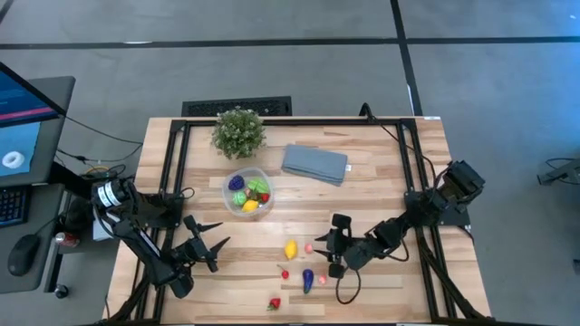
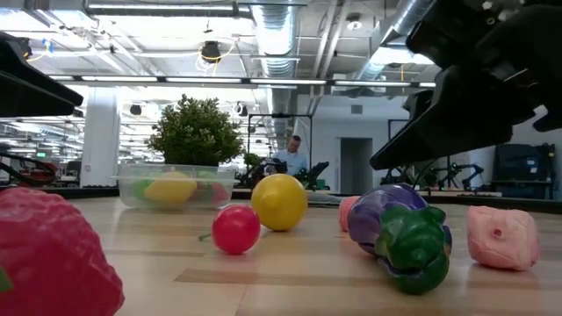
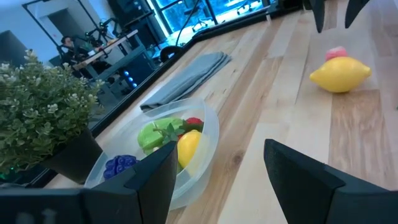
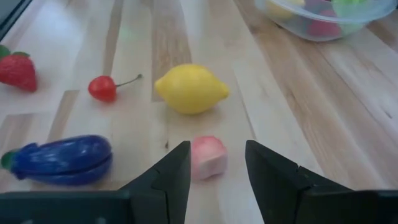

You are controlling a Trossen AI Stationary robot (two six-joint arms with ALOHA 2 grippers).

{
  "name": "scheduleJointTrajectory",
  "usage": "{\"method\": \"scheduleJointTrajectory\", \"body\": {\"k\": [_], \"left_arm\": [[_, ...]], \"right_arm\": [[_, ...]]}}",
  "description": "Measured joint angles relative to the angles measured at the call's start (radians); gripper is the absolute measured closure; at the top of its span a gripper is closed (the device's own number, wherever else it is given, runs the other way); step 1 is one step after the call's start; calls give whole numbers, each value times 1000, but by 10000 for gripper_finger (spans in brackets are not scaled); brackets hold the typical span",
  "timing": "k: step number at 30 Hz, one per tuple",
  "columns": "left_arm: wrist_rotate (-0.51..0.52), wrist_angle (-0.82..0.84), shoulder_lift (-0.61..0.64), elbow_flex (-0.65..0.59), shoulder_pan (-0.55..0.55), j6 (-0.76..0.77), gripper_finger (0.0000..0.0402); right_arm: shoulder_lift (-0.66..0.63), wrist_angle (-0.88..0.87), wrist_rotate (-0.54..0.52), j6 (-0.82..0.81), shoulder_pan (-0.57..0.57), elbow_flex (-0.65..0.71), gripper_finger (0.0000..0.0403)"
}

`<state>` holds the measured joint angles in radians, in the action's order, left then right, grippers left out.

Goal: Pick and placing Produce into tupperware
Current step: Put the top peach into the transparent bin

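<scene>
Pink toy piece [image 4: 207, 157] lies between my right pincer's [image 4: 217, 168] spread fingers, unclamped. Round clear plastic tupperware [image 1: 227, 191], at 10 o'clock from it, holds several pieces. Yellow lemon [image 1: 291, 249], red cherry [image 1: 285, 273], purple eggplant [image 1: 308, 280], red strawberry [image 1: 274, 304] remain on the surface. Left pincer [image 1: 211, 252] waits, fingers apart.

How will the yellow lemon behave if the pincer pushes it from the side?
The lemon looks smooth and rounded, so it may roll or slip away. It lies on the table, with the pink piece and the cherry close by.
</scene>
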<state>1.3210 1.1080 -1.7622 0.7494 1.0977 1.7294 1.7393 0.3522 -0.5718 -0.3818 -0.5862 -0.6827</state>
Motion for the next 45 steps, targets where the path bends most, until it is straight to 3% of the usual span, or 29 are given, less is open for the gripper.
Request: {"method": "scheduleJointTrajectory", "body": {"k": [27,36,45], "left_arm": [[-9,0,0,0,0,-2,171],[-10,0,0,0,0,-2,171],[-23,0,0,0,0,-3,171]], "right_arm": [[0,13,162,-6,78,0,218],[137,52,231,-1,98,-44,214],[161,65,236,8,106,-60,212]]}}
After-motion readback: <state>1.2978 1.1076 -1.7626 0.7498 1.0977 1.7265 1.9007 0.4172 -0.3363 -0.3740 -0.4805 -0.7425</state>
